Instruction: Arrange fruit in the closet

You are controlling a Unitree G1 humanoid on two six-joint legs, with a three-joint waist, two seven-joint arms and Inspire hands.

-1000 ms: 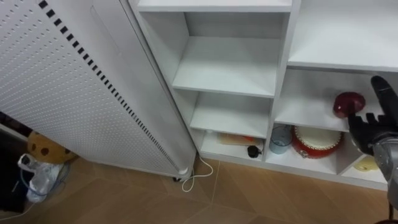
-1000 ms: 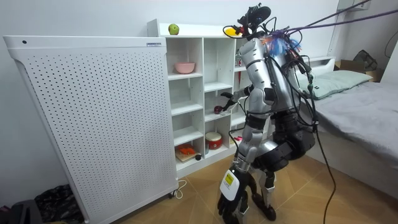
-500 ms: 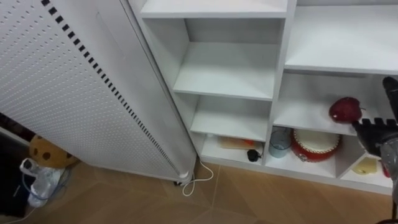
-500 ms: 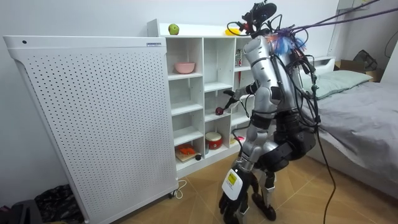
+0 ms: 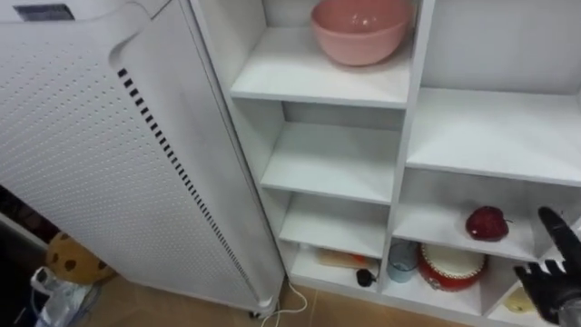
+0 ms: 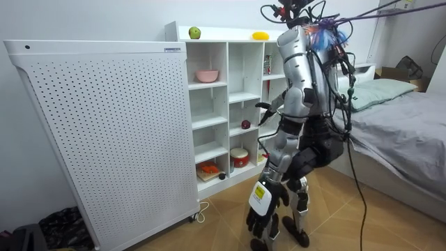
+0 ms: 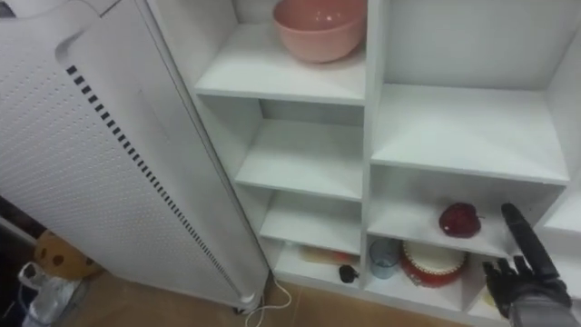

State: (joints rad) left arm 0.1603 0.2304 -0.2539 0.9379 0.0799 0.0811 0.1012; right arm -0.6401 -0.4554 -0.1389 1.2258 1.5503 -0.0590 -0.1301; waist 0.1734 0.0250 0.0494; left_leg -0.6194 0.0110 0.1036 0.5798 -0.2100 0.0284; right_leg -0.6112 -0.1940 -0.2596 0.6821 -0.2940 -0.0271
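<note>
Apple (image 5: pixel 487 222) lay loose on a closet shelf (image 5: pixel 427 222). Right hand (image 5: pixel 556 272) was just below-right of apple, fingers straight, holding nothing, not touching it. Risk: a finger clipping apple on any move could roll it off the shelf front onto the pot (image 5: pixel 451 266) directly below apple. Cup (image 5: pixel 402 259) was below-left of apple, bowl (image 5: pixel 360 29) well above-left, and the perforated panel (image 5: pixel 82 154) far left of apple, blocking nothing. Nothing stood between hand and apple.

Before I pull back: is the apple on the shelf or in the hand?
On the shelf: apple rests there alone, right hand open, apart from it.
</note>
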